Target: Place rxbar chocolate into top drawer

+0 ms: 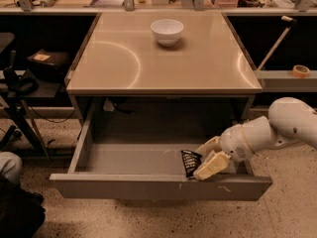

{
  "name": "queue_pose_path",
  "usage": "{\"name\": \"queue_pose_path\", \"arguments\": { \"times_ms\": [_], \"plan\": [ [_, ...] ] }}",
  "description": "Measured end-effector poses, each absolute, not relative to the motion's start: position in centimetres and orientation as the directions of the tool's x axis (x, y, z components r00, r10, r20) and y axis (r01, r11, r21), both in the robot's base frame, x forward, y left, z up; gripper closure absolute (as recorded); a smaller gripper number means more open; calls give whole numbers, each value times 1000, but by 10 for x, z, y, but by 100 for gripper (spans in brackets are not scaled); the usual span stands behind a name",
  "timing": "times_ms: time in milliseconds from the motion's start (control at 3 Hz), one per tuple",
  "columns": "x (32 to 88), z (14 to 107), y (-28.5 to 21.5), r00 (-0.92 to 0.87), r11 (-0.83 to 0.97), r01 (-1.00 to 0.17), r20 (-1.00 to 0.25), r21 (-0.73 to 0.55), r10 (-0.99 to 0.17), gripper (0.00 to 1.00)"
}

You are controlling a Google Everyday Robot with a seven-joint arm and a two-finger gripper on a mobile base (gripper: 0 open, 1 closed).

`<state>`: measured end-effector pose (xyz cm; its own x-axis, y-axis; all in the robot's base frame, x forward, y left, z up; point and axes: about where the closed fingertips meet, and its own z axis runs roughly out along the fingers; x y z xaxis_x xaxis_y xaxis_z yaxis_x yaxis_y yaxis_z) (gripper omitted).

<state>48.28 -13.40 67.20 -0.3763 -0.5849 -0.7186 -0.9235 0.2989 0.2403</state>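
The top drawer (124, 157) is pulled wide open under the table; its grey front panel (158, 186) faces me. My gripper (203, 160) reaches in from the right, over the drawer's front right part. It is shut on the rxbar chocolate (189, 162), a small black-wrapped bar with pale lettering, held edge-up just above the drawer floor behind the front panel. The white arm (277, 128) stretches off to the right.
A white bowl (167, 31) stands at the back middle of the table top (163, 63). A tape roll (300, 71) lies on a shelf at the right. Dark gear (44, 63) sits on a stand at the left. Speckled floor lies in front.
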Motion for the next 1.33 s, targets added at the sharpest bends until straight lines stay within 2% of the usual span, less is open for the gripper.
{"name": "queue_pose_path", "arguments": {
  "times_ms": [667, 1000, 1333],
  "plan": [
    [562, 709, -145, -390, 478, -869, -775, 131, -498, 100],
    [575, 742, -153, -315, 561, -828, -821, -7, -475, 100],
    [535, 747, -166, -269, 626, -769, -823, -130, -501, 100]
  ]
}}
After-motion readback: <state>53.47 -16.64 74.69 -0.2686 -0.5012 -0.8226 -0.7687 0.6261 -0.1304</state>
